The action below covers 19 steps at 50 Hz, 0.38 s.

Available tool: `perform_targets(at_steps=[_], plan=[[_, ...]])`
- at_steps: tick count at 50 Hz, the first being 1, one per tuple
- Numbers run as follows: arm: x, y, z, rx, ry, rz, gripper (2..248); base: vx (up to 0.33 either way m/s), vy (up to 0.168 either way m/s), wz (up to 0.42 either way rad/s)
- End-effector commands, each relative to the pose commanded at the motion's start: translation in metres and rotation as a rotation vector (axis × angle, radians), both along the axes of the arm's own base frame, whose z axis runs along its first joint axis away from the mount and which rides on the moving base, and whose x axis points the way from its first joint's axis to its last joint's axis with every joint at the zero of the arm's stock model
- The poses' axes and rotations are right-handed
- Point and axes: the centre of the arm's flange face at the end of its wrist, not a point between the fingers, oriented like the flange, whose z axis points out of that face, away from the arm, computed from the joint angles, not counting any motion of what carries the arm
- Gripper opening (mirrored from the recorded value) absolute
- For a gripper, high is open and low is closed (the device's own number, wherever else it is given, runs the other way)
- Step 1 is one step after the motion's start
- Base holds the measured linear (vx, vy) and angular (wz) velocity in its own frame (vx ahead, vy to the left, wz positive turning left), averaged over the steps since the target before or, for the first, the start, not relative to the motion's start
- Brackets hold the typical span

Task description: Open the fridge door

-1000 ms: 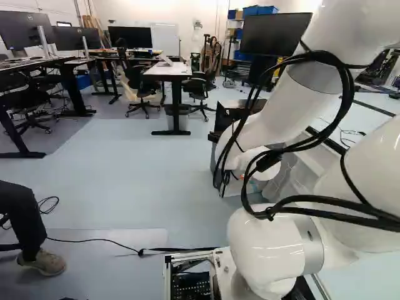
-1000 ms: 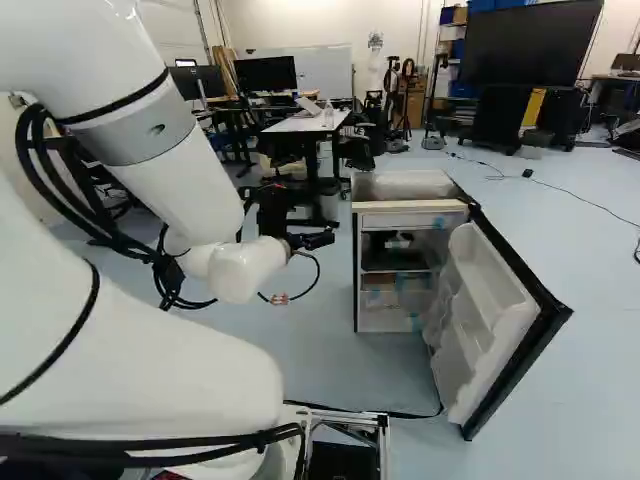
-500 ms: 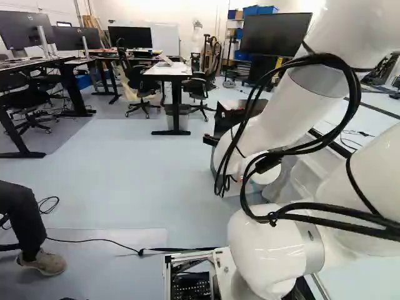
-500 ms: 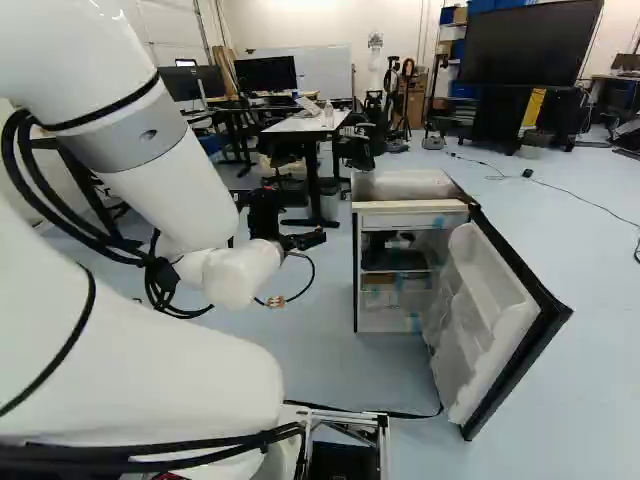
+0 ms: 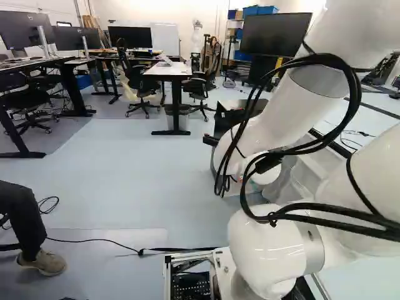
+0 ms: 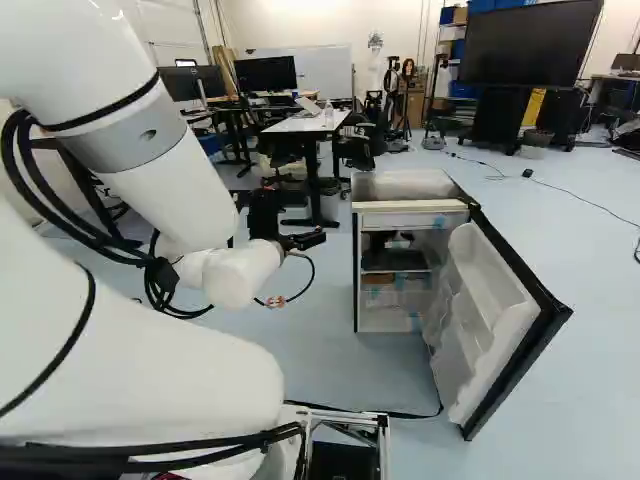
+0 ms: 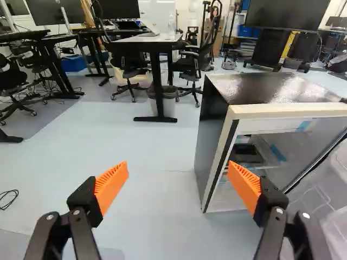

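Observation:
The small fridge [image 6: 405, 186] stands in the right base view with its front facing the base. Its door [image 6: 508, 318] is swung wide, the shelved white inner side showing and the black outside turned away. My gripper [image 6: 303, 241] is left of the fridge body there, apart from the door. The wrist view shows the gripper [image 7: 178, 181] open, its orange pads wide apart over floor, nothing between them. One finger overlaps the front edge of the fridge [image 7: 271, 89] in that view; contact cannot be told. Part of the door [image 7: 332, 189] lies beyond that finger.
A desk [image 5: 169, 70] with chairs is beyond the floor ahead. At the left of the left base view are more desks and a seated person's leg [image 5: 24, 219]. A black cable [image 5: 100, 240] runs across the floor near the base.
Over the last second my gripper has shifted slightly leftward in both base views, with the arm's cables swinging a little. Since half a second ago the arm looks still. Fridge, door and base have not moved.

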Motion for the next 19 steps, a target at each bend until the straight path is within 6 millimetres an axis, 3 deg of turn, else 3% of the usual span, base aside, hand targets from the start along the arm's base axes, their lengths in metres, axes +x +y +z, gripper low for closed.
perform_targets(at_steps=[19], plan=[[0.0, 0.0, 0.0, 0.0, 0.0, 0.0, 247, 0.0, 0.0, 0.0]])
